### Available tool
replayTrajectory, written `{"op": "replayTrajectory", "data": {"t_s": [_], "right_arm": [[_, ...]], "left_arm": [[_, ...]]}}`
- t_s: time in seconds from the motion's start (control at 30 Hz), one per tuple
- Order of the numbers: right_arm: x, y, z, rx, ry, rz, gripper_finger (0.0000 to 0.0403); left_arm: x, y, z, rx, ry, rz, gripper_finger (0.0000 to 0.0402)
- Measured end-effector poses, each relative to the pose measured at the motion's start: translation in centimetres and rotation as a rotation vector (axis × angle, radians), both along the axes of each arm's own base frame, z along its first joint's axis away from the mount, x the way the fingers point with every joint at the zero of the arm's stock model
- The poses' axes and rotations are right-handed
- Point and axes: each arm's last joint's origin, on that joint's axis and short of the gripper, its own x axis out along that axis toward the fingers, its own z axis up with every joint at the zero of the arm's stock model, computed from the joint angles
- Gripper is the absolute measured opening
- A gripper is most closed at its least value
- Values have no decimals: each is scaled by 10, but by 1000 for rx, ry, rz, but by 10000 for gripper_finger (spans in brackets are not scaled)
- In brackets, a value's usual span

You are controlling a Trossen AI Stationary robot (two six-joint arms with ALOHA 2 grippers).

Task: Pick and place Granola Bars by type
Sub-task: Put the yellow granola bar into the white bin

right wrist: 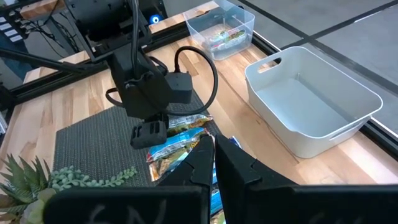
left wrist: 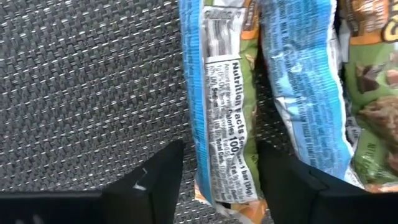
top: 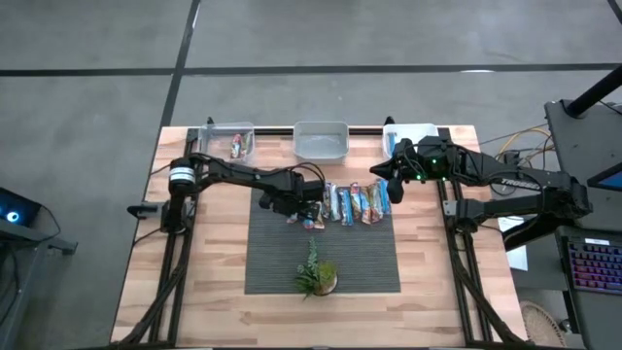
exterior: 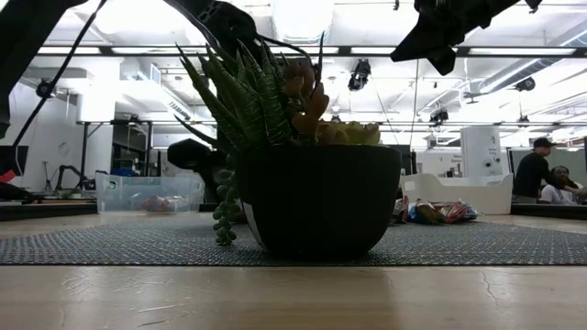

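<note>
Left gripper [left wrist: 217, 180] straddles, fingers wide, a light, crinkly, slippery blue-wrapped granola bar [left wrist: 221, 118]; grip mid-length advised; right gripper [right wrist: 214, 163] closed, empty.

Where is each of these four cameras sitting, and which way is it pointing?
High: overhead, looking straight down; both arms, row of granola bars.
Low: table height, looking level across; plant pot fills it.
Left wrist: on the left arm, facing down; open left end effector straddles a blue bar.
Right wrist: on the right arm, facing across the table; shut right end effector, white bin.
Shared: high and right wrist both show the left arm.
</note>
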Motion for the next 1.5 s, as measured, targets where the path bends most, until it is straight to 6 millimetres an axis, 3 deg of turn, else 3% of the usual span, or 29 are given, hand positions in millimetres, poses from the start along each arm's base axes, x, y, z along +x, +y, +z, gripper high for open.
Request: {"op": "replayTrajectory", "data": {"t_s": [0.47,0.97,1.23,1.5], "right_arm": [[0,0,0,-6,1,3,8],[0,0,0,-6,1,3,8],[0,0,0,-6,1,3,8],[0,0,3,-10,-12,3,8]], "left_arm": [[0,0,0,-10,-1,-26,77],[-1,0,11,-12,41,-54,70],[15,3,51,15,-30,-149,70],[34,8,122,144,-202,-313,70]]}}
